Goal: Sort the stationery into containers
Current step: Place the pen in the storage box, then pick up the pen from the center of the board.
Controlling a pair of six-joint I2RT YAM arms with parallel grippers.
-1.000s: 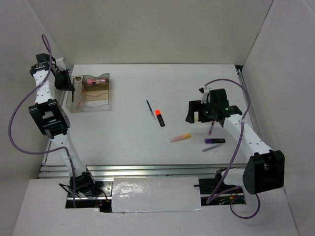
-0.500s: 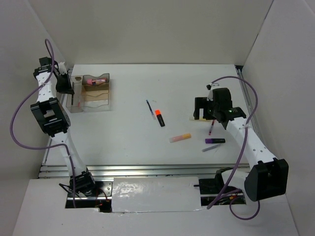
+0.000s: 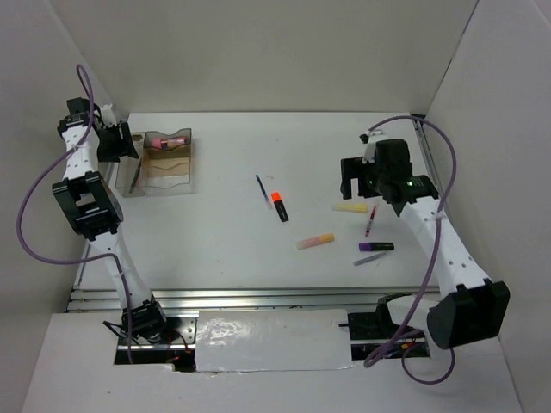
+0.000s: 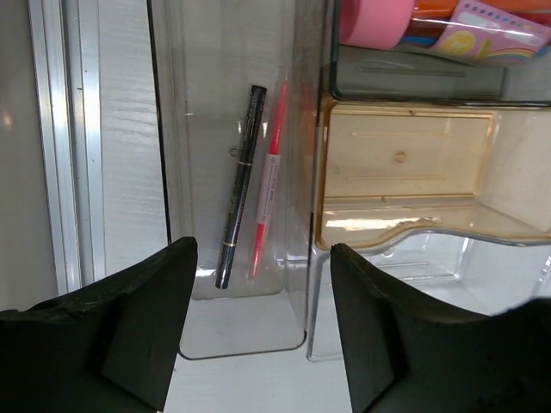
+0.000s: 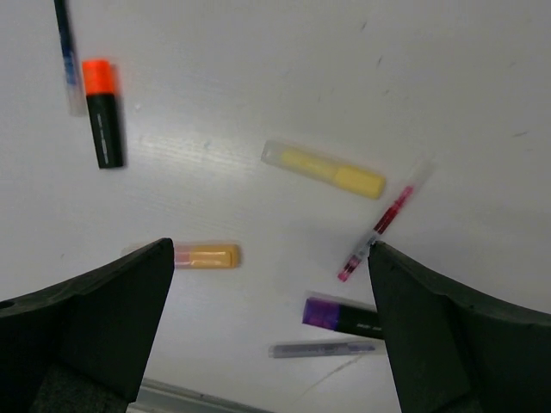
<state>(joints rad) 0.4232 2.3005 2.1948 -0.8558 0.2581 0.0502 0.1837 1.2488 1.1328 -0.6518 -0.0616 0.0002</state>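
Left hand point(image 4: 263, 292) has just opened over the tray point(image 4: 405, 172) and holds nothing; the dark pencil point(image 4: 241, 185) now lies in the narrow side compartment, beside the red pen point(image 4: 269, 181). Right hand point(image 5: 271, 258) hangs wide above the yellow stick point(image 5: 323, 169) on the counter, probably the next thing to sort.

White arms point(image 3: 435, 237), black joints, purple cables point(image 3: 21, 225)

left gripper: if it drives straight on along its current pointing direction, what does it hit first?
Most likely the organiser tray's narrow end compartment. The open left gripper points into it, about in line with the near ends of the thin red pen and dark pencil. Depth is unclear, so it could meet pen or floor first.
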